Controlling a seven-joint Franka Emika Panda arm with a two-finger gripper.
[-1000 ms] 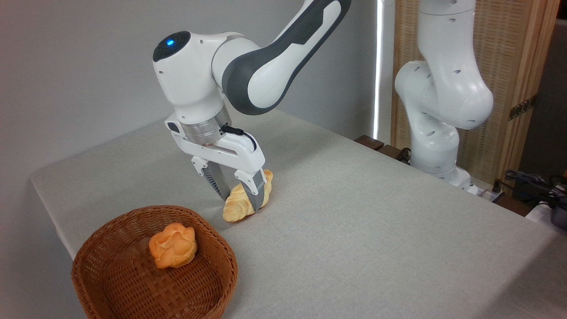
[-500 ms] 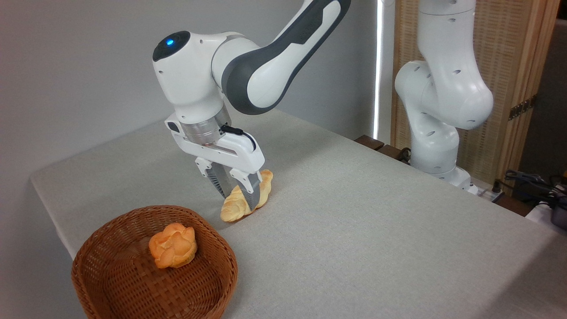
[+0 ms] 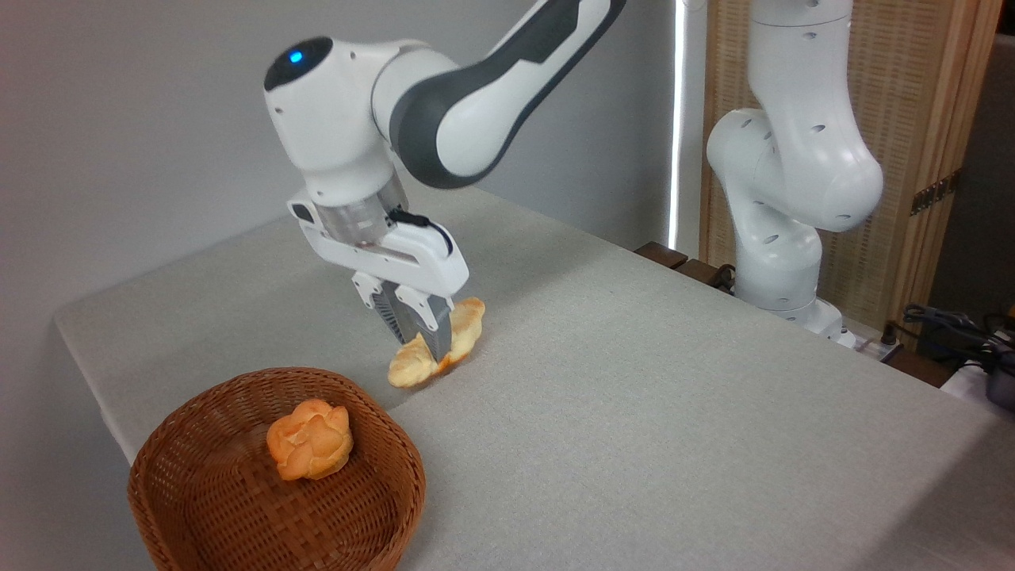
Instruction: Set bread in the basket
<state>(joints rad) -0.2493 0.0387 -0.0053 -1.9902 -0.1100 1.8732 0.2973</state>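
The gripper (image 3: 423,342) is now clamped across the middle of the bread (image 3: 438,342); a second ago its fingers stood apart around the roll. The roll is still down at the grey tablecloth (image 3: 634,412), tilted, so the grasp is yet to be tested. It is near the wicker basket (image 3: 238,507), which already holds an orange bun (image 3: 309,438).

Bread (image 3: 468,323) pale golden-yellow; basket (image 3: 208,500) reddish-brown woven wicker w/ orange bun (image 3: 309,449); tabletop (image 3: 634,412) light grey.
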